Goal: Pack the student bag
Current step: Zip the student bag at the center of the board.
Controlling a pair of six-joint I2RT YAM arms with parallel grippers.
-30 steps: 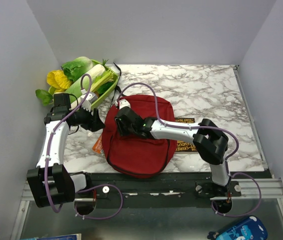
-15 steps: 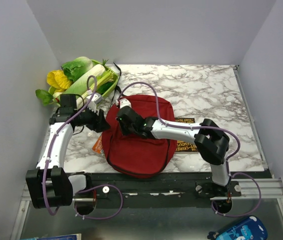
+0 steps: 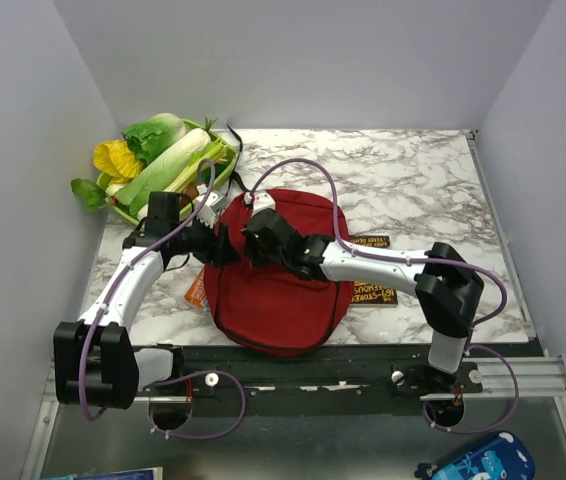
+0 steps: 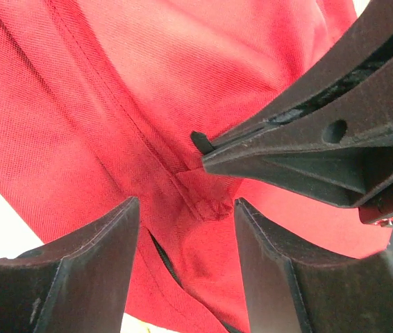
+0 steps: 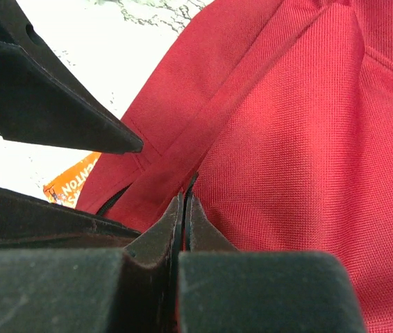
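The backpack [image 3: 281, 300] lies at the desk's near edge. The right gripper [image 5: 184, 205] pinches its zipper pull tight, and the left gripper [image 4: 186, 211] gapes around a fold. A shallow bite may slip.

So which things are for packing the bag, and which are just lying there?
For the job: student bag, left gripper, right gripper.
Lying about for now: basket of vegetables, orange packet, dark booklet.
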